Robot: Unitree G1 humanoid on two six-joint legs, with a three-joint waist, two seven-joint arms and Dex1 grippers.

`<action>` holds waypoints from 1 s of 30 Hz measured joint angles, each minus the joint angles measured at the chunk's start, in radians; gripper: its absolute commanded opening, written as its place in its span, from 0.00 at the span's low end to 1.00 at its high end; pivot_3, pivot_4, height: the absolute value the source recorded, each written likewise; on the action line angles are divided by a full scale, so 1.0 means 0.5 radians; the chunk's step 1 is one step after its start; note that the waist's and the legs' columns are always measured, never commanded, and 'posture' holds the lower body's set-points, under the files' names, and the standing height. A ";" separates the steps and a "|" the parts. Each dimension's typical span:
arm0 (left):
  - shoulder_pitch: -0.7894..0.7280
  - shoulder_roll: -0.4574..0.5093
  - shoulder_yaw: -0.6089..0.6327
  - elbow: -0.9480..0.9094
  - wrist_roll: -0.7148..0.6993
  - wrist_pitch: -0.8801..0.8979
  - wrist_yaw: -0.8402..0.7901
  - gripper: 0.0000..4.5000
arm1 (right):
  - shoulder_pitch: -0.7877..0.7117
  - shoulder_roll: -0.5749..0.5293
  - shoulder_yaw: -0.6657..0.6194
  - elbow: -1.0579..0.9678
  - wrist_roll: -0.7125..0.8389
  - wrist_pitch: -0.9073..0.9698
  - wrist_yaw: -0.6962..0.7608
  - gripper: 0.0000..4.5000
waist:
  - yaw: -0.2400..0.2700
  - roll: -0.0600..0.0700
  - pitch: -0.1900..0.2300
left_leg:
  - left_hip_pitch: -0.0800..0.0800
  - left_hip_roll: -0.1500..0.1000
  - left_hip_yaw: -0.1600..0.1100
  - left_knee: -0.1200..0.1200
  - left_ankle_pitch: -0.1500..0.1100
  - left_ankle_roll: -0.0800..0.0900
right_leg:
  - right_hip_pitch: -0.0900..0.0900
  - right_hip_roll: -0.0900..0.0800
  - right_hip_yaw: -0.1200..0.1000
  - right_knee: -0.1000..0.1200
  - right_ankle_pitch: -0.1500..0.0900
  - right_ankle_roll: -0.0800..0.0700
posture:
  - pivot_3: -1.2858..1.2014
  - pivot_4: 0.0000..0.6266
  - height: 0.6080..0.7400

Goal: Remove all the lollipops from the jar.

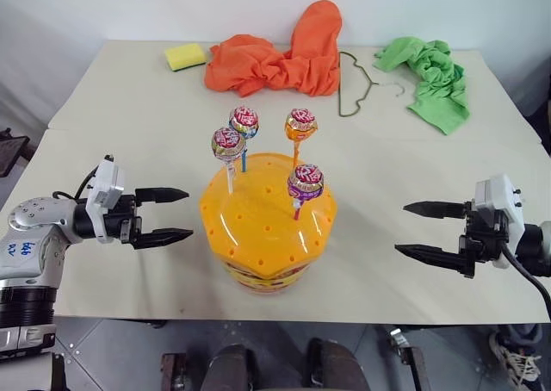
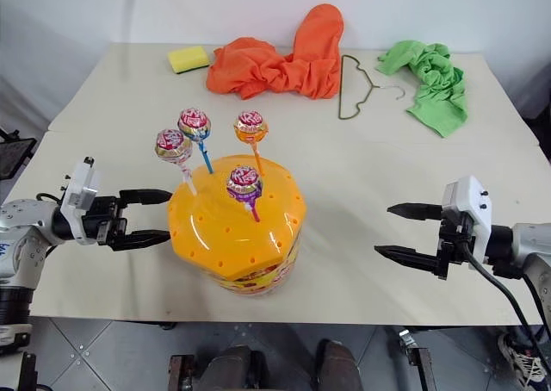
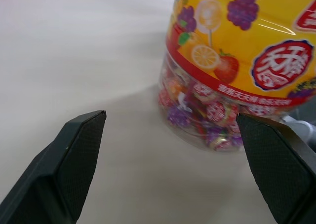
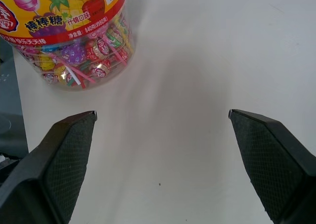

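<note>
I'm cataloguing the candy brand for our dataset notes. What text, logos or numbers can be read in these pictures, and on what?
"棒棒糖": jar label band, right wrist view.
Red oval logo, white characters: on the same band, too stylised to read.
Small line with numbers under "棒棒糖": reads roughly "净含量: 840克".
Lollipops wrappers: print too small.
Blue marks on left arm: illegible.

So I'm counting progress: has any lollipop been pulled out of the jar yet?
No, all four lollipops still stand with their sticks pushed into the holes of the jar top, and both claws are empty.
</note>
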 measured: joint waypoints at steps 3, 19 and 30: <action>0.000 0.002 0.002 -0.001 0.001 0.010 0.015 1.00 | -0.006 0.009 0.000 0.000 0.000 0.000 -0.007 1.00 | 0.001 0.000 0.000 | -0.001 0.000 -0.001 0.002 0.000 0.000 | 0.000 0.000 0.000 0.000 0.000 0.000 | 0.52 0.24 1.00; -0.031 0.094 0.341 -0.267 -0.299 0.404 0.301 1.00 | 0.013 0.006 -0.062 -0.034 0.089 0.017 0.039 1.00 | 0.004 -0.001 0.001 | -0.002 0.000 -0.003 0.009 -0.001 0.001 | 0.000 -0.001 0.000 0.008 0.000 0.000 | 0.52 0.24 1.00; -0.627 0.099 0.091 -0.354 -0.498 0.456 0.021 1.00 | 0.109 -0.024 -0.423 -0.303 0.394 -0.016 0.296 1.00 | 0.006 -0.003 0.001 | -0.003 -0.001 -0.006 0.018 -0.003 0.003 | 0.003 -0.001 0.001 0.013 0.000 0.000 | 0.52 0.24 1.00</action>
